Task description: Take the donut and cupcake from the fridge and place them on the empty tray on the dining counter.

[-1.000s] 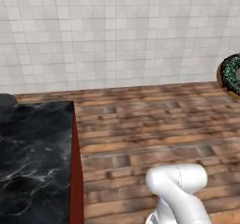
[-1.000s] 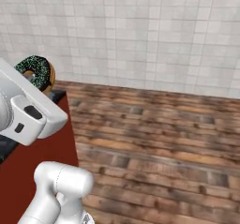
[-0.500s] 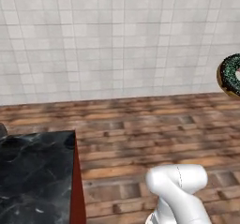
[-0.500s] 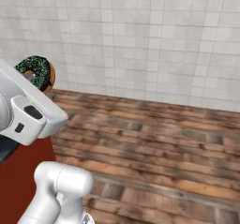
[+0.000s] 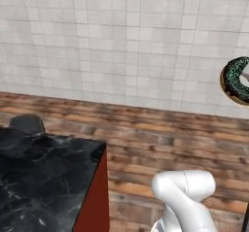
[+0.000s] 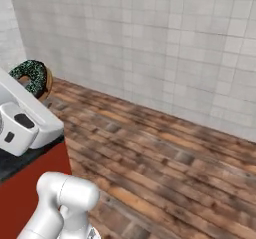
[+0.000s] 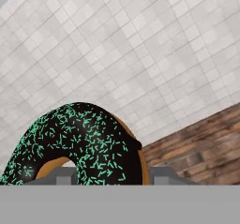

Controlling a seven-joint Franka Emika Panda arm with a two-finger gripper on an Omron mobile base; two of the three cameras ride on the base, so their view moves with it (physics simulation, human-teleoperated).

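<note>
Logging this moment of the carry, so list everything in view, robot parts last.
tan ring donut with dark chocolate icing and teal-green sprinkles: one, held up off the floor in the tool, in front of the wall.
black marble-patterned countertop: one, over a red cabinet side, lower left of the left base view.
dark rounded object: one, at the countertop's far edge, unclear what.
brown wooden plank floor: beyond the counter.
pale grey tiled wall: behind the floor.
white robot arm: one, at the bottom.
tool: one, closed on the donut.

Tan ring donut with dark chocolate icing and teal sprinkles [image 7: 79, 145], black white-veined marble countertop [image 5: 39, 177] over red cabinet sides, pale grey tiled wall [image 5: 121, 41], brown wood-plank floor [image 6: 165, 168].
</note>
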